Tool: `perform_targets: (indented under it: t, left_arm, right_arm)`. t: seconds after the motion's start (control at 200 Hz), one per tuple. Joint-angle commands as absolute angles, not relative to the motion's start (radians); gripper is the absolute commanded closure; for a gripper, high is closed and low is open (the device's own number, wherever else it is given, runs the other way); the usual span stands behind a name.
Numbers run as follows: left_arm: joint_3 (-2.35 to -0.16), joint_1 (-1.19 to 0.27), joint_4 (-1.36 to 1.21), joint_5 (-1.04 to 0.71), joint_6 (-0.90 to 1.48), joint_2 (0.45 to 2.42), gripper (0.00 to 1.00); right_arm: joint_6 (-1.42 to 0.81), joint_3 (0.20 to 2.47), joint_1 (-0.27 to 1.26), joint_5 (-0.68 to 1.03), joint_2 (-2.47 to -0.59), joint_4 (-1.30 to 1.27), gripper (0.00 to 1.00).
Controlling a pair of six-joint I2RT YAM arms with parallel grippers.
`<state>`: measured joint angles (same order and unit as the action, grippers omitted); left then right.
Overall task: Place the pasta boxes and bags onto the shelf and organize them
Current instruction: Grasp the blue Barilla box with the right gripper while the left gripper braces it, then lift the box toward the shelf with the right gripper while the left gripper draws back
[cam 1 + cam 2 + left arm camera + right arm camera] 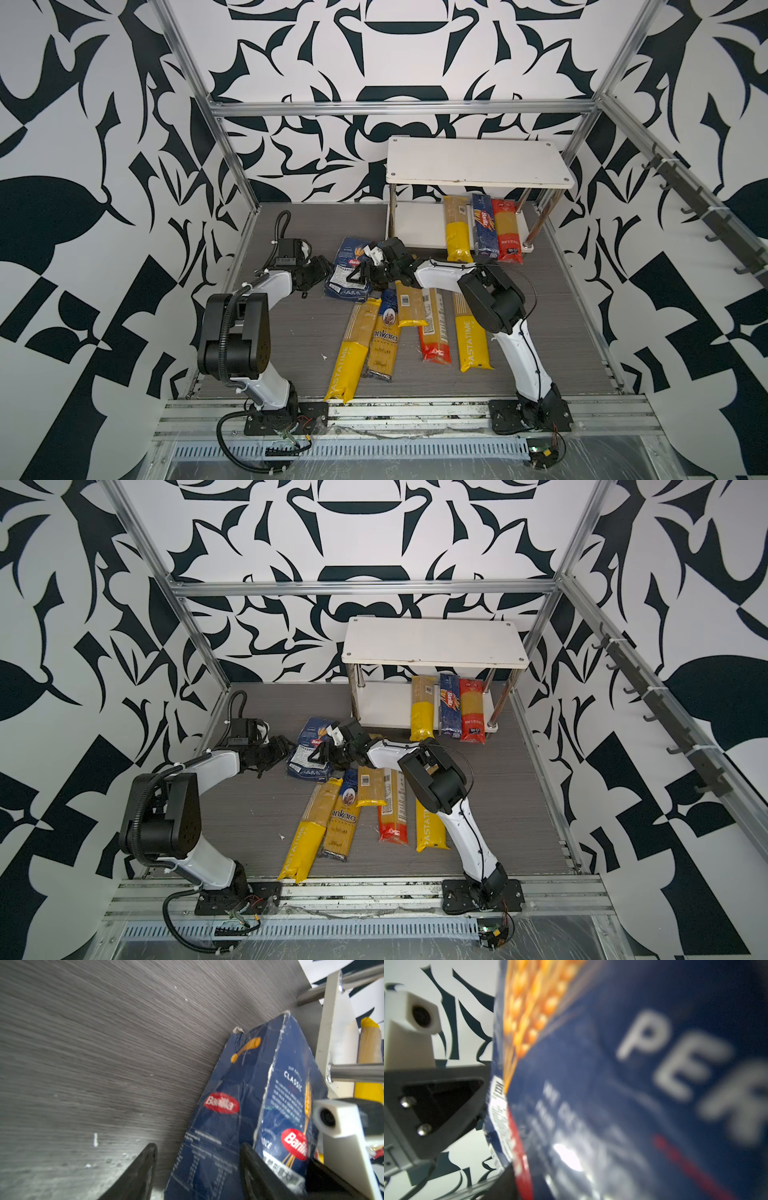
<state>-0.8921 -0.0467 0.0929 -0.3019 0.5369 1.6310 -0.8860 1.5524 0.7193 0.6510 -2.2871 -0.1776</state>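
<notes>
Near: loose bags (473, 340) lie lengthwise, near-to-far. Mid-table: wide Barilla box (347, 266), long axis near-far. Left gripper (322, 272) stands parted astride its left edge. Right gripper (359, 276) is against the box, grip unclear. Far right: shelf (478, 162).

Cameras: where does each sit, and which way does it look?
Top views: high in front, looking down on table, shelf, left arm, right arm.
Left wrist: on left arm, looking past its fingers at the box; right arm's camera shows.
Right wrist: on right arm, close against the box; left arm's camera shows.
Shared by wrist views: the box.
</notes>
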Motion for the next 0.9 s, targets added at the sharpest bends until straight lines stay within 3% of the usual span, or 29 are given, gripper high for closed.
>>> perform_targets:
  t: [0.0,0.28,0.625,0.895]
  left_arm:
    - [-0.927,-0.099,0.179,-0.446,0.495,1.657,0.34]
    - [-0.972,-0.055,0.235,-0.358,0.466,1.627,0.29]
    - [-0.956,-0.014,0.318,-0.104,0.476,1.443,0.25]
    - [-0.973,-0.014,0.395,-0.083,0.48,1.309,0.24]
  right_arm:
    - [-0.844,1.594,0.725,0.678,-2.224,-0.25,0.51]
    - [-0.744,1.69,0.725,0.692,-2.205,-0.077,0.56]
    - [-0.656,1.69,0.725,0.691,-2.123,0.017,0.64]
    - [-0.619,1.64,0.724,0.698,-2.003,0.076,0.66]
